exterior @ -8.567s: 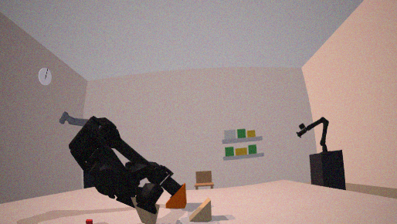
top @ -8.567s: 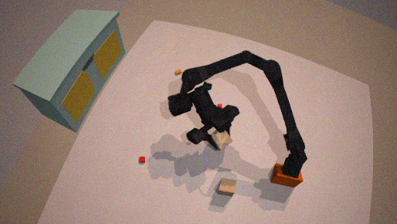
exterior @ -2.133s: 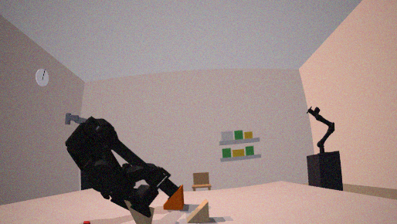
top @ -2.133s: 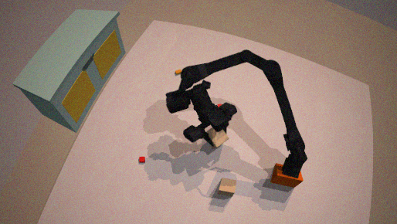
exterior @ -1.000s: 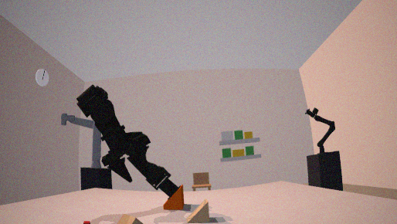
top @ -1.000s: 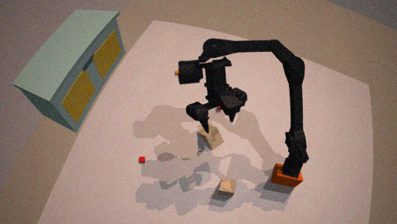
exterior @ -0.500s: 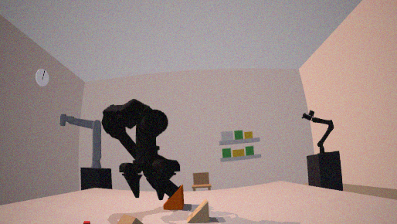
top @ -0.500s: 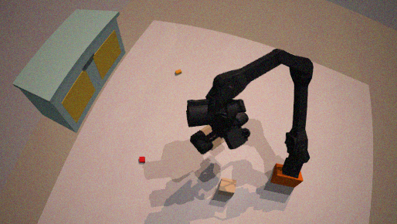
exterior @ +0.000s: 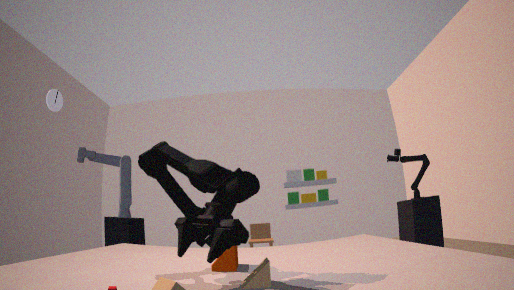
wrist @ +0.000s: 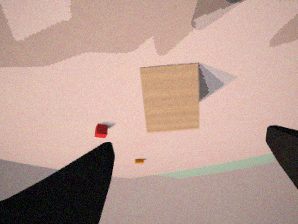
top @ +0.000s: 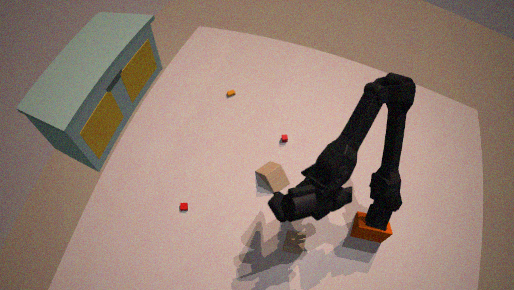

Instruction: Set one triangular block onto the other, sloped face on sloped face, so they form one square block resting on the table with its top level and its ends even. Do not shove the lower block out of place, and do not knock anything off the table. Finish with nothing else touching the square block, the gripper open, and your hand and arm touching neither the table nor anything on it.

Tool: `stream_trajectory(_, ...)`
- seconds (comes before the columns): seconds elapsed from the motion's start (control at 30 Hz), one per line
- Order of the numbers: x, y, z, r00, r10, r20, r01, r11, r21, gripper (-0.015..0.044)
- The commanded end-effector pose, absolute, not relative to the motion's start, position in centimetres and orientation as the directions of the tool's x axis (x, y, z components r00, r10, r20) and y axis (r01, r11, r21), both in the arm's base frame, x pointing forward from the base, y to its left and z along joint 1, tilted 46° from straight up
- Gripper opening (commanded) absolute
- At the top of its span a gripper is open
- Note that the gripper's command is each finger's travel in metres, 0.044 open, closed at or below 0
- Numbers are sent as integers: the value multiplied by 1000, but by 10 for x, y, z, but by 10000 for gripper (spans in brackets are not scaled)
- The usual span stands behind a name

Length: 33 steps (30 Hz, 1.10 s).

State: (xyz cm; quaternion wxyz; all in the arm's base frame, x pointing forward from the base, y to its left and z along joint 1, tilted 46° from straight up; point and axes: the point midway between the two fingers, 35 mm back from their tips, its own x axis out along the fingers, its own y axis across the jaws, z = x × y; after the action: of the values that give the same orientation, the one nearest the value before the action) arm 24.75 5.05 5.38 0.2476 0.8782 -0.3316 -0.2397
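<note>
Tan wedge [top: 273,175] rests on the bench [top: 210,75] beside the arm [top: 350,145]; a second wedge [top: 294,242] lies in its shadow, nearer the orange base [top: 371,230]. Fingers spread wide, empty.
</note>
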Motion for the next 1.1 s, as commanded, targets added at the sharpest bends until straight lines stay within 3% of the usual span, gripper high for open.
stream_trajectory(0.0, 244, 49, 57, 694, -688, -211, -478, -660, 579, 440)
stream_trajectory(0.63, 286, 15, 30, 620, -722, -309, -468, -656, 593, 440)
stream_trajectory(1.07, 316, -22, 41, 622, -732, -279, -473, -635, 611, 440)
